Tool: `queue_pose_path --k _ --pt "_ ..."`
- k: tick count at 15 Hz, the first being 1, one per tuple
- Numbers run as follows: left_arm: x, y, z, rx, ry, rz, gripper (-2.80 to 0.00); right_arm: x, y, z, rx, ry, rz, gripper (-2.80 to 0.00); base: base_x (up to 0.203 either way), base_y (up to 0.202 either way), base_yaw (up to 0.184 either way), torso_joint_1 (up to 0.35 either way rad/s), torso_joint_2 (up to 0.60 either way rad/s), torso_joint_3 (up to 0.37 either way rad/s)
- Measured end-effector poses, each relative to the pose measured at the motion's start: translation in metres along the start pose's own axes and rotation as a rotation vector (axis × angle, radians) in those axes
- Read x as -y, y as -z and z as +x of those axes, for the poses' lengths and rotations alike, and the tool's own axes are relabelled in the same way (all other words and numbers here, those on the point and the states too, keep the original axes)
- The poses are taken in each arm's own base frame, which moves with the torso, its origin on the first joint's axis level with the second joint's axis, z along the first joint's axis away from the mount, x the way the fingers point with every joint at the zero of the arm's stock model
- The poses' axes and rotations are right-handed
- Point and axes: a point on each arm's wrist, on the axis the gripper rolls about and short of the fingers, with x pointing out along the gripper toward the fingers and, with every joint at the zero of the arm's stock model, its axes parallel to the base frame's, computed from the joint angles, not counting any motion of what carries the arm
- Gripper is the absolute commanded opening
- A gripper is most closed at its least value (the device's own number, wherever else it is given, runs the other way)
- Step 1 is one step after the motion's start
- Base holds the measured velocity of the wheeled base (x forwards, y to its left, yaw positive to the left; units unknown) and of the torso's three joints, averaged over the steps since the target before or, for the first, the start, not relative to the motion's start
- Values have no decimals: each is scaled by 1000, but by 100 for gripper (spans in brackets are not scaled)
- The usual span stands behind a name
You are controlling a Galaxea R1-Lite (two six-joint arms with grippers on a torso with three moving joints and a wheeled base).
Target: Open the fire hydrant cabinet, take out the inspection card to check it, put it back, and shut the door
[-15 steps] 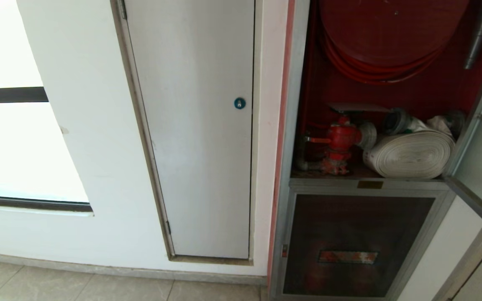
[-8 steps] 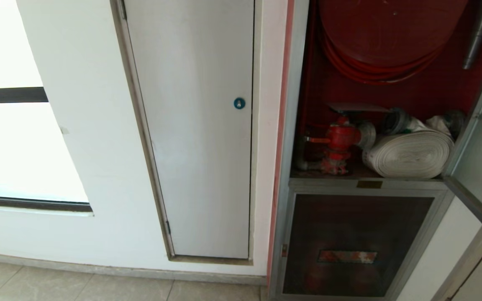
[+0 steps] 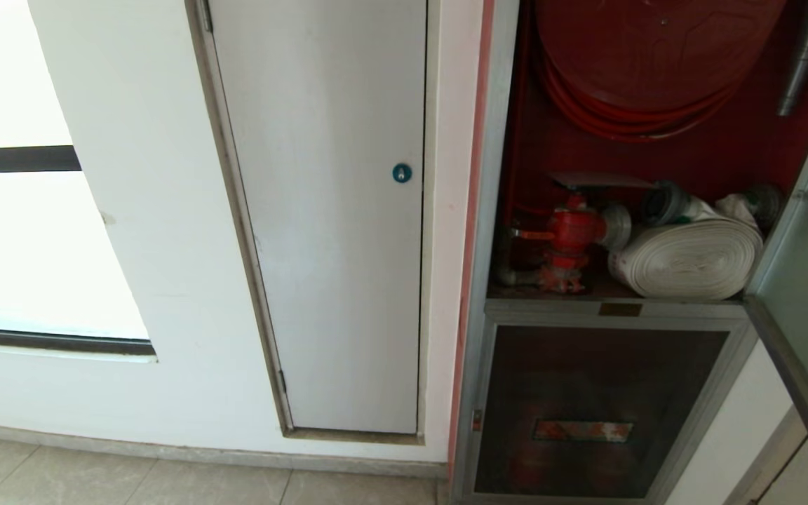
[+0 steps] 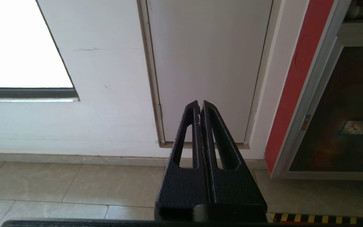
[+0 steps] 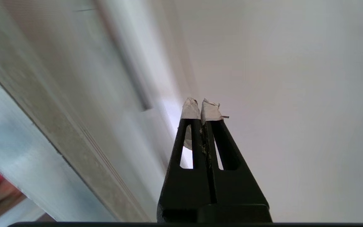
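Now the right gripper point(image 5: 202, 108) has its jaws pressed together on nothing, close by the silver frame of the door point(image 3: 807, 280); the door stands open at the right edge of the head view; the left gripper point(image 4: 199, 105) points at the plain white door point(image 4: 206, 63), jaws pressed together too; farther back, the fire hydrant cabinet point(image 3: 495, 140) shows its red hose reel point(image 3: 656, 56), red valve point(image 3: 569, 235) and white rolled hose point(image 3: 688, 259).
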Motion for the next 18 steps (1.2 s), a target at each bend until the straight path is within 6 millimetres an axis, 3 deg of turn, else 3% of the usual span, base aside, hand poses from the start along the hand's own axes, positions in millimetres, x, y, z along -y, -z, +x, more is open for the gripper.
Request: queue_pose_path --k 9,14,18 --pt "0 0 0 0 0 0 -280 -48 14 -26 -84 -482 -73 -280 0 0 0 0 0 0" --pt "0 0 0 0 0 0 -280 -78 17 -2 -235 -607 -18 -280 0 0 0 0 0 0" --pt "0 0 0 0 -1 0 -280 -120 15 19 -314 -729 3 -280 0 0 0 0 0 0"
